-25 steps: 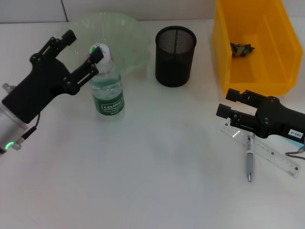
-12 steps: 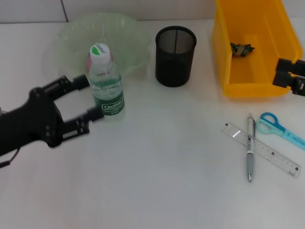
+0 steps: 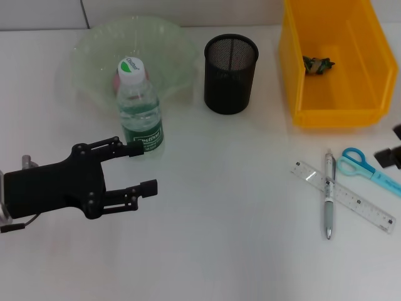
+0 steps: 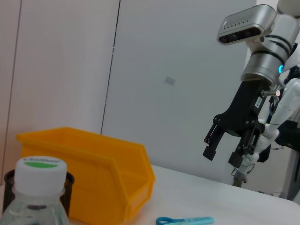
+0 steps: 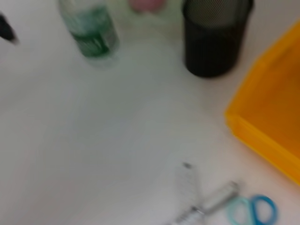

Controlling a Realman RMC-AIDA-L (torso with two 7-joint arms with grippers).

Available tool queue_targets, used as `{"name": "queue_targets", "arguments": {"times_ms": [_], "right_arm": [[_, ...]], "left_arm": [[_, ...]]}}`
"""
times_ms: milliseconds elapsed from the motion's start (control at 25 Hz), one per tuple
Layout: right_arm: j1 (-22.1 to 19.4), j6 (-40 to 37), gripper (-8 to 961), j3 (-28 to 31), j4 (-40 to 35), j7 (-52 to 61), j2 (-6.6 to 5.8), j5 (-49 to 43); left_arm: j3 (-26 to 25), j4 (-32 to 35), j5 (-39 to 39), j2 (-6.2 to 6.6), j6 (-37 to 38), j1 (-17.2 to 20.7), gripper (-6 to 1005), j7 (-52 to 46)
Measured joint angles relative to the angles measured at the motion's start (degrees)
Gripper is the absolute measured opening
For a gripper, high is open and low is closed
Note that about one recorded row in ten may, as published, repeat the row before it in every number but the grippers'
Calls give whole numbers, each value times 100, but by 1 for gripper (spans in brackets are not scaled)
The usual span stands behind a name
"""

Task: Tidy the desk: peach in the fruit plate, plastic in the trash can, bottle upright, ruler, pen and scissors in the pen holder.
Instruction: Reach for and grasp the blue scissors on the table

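White desk bears upright bottle; pale wall behind.

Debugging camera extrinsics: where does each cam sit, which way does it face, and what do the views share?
Head view: high on the robot, looking down at the desk; the left gripper is open near the bottle, and the right gripper is barely in at the edge.
Left wrist view: low, near-level, facing across to the trash can and the raised, open right gripper.
Right wrist view: raised, angled down at the pen holder, ruler and scissors; no robot body identifiable.
Shared: bottle, trash can, scissors in all three.
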Motion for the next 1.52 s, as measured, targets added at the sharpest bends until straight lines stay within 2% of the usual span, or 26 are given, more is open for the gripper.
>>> {"name": "queue_targets", "arguments": {"times_ms": [80,160,280,320,520,880,1440,1520], "right_arm": [[32,134,647,-519,-247,169,89,-805],[3,395,644,-1000,-170,317,108,-1230],[-45,850,638,-1435,230,473,109,-1525],[-61,1232,636,-1584,614,515,108,-1620],[-63,1923,627,-1827,1306,519,85,-1673],[28,2601,611,-1913,2077,439,67,-1835],[15,2904,586,-2190,2323,379,70,-1823],[33,2940,540,-2198,2421,319,71,-1816]], "left_arm": [[0,5,5,-25,-94,-13,784,1],[-2,7,8,-42,-199,-22,784,2],[-4,8,16,-65,-314,-24,784,11],[-5,9,18,-70,-336,-25,784,13],[-6,9,23,-92,-404,-48,784,6],[-23,9,13,-149,-552,-89,784,-5],[-59,-20,21,-199,-680,-101,784,-19],[-59,-29,21,-199,-682,-101,784,-25]]}}
